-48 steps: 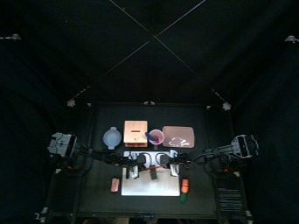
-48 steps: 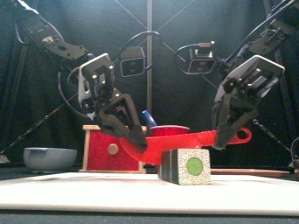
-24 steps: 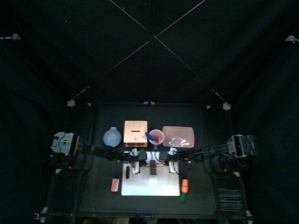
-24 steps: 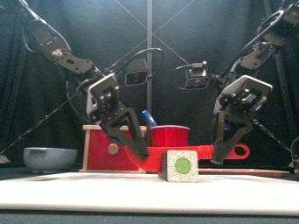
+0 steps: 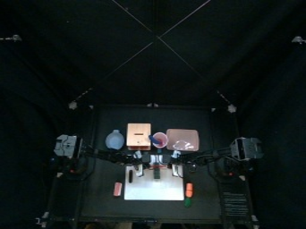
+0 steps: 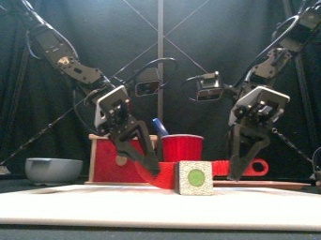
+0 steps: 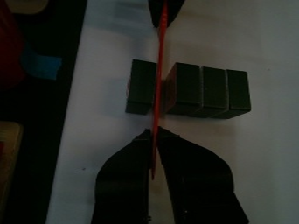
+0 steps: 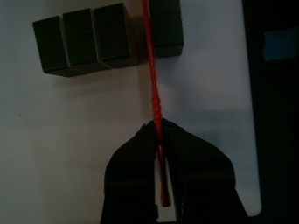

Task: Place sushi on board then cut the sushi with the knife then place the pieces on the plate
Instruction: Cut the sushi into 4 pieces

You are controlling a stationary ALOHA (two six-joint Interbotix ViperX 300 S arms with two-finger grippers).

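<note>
A dark green sushi roll [image 6: 194,176] lies on the white cutting board [image 6: 126,202], its green-centred end facing the front. A red toy knife [image 6: 251,168] lies level across the roll, held at both ends. My left gripper [image 6: 148,167] is shut on the blade end, my right gripper [image 6: 238,164] on the handle end. In the left wrist view the blade [image 7: 160,61] sits in the gap between one block [image 7: 142,87] and the other three [image 7: 211,90]. The right wrist view shows the same knife [image 8: 152,79] between the single block [image 8: 170,31] and the three [image 8: 82,39]. The pink plate [image 5: 182,139] lies at the back right.
Behind the board stand a wooden box with a red drawer front [image 6: 113,155], a red cup [image 6: 185,145] holding a blue knife [image 6: 158,127], and a blue-grey bowl [image 6: 53,169] to the left. Small toy foods lie off the board's left [image 5: 118,188] and right [image 5: 189,190] edges.
Both grippers have come down with the red knife, from a tilt above the roll to level, low across it. The roll's end looks smaller and farther from the front.
</note>
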